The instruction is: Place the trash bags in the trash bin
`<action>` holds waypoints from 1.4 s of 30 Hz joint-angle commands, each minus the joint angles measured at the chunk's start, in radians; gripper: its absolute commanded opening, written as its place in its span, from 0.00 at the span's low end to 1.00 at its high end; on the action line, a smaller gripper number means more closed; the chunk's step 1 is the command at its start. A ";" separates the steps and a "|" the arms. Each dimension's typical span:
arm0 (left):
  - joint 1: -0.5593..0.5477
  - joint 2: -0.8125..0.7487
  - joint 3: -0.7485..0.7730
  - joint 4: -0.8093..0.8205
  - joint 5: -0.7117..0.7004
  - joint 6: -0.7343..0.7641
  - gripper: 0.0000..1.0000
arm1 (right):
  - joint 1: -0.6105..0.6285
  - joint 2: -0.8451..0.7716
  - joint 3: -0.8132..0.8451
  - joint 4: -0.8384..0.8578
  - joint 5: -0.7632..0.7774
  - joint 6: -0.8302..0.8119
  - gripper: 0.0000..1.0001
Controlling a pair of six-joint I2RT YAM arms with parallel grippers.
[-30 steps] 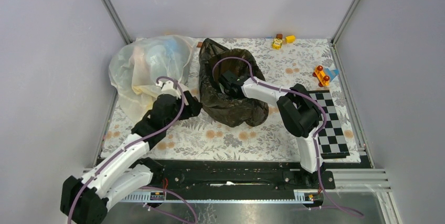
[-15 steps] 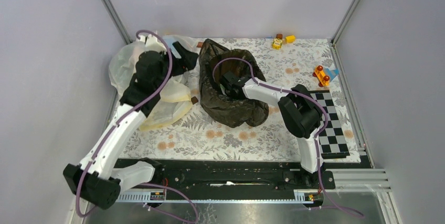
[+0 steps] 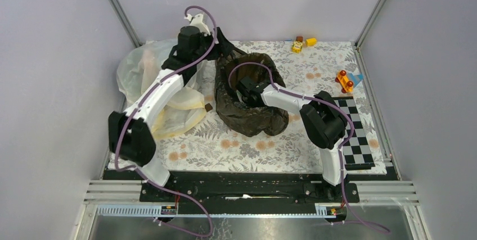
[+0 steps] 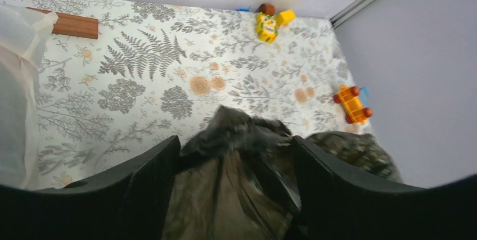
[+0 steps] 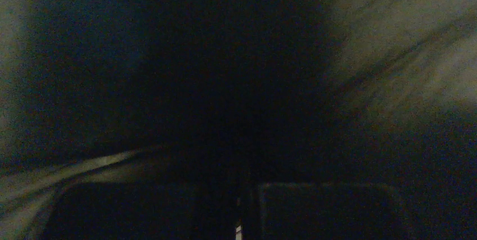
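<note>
The black trash bag (image 3: 247,113) sits crumpled in the middle of the table, its mouth open upward. The trash bin is hidden; no beige wall shows. My left gripper (image 3: 226,46) is at the bag's back rim. In the left wrist view it (image 4: 236,145) is open, its jaws on either side of a raised fold of the bag (image 4: 242,133), apart from it. My right gripper (image 3: 246,89) is down inside the bag's mouth. The right wrist view is almost black; its fingers (image 5: 315,206) stand close together with only a thin slit between them.
A translucent whitish-yellow bag (image 3: 149,77) bulges at the left, also at the left edge of the left wrist view (image 4: 14,82). A wooden block (image 4: 64,25), yellow toys (image 3: 301,43), an orange toy car (image 3: 344,81) and a checkerboard (image 3: 351,133) lie around.
My left arm has swung from the front of the translucent bag up and over it to the black bag's back rim. The right arm has stayed inside the bag.
</note>
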 commanded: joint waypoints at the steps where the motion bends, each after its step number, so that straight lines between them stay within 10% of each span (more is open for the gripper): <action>1: 0.003 0.122 0.135 -0.029 0.019 0.040 0.67 | 0.007 -0.019 0.015 -0.028 -0.018 -0.018 0.00; 7: 0.038 0.341 0.224 -0.091 -0.027 0.001 0.48 | 0.007 -0.018 0.021 -0.027 -0.014 -0.023 0.00; 20: 0.062 0.528 0.119 0.039 0.004 -0.065 0.65 | 0.007 -0.022 0.020 -0.021 -0.031 -0.018 0.00; 36: 0.142 0.029 0.011 -0.005 0.014 -0.049 0.98 | 0.008 -0.025 0.033 -0.021 -0.049 -0.005 0.00; 42: 0.119 -0.107 -0.032 0.014 0.152 0.018 0.94 | 0.007 -0.025 0.034 -0.025 -0.053 -0.005 0.00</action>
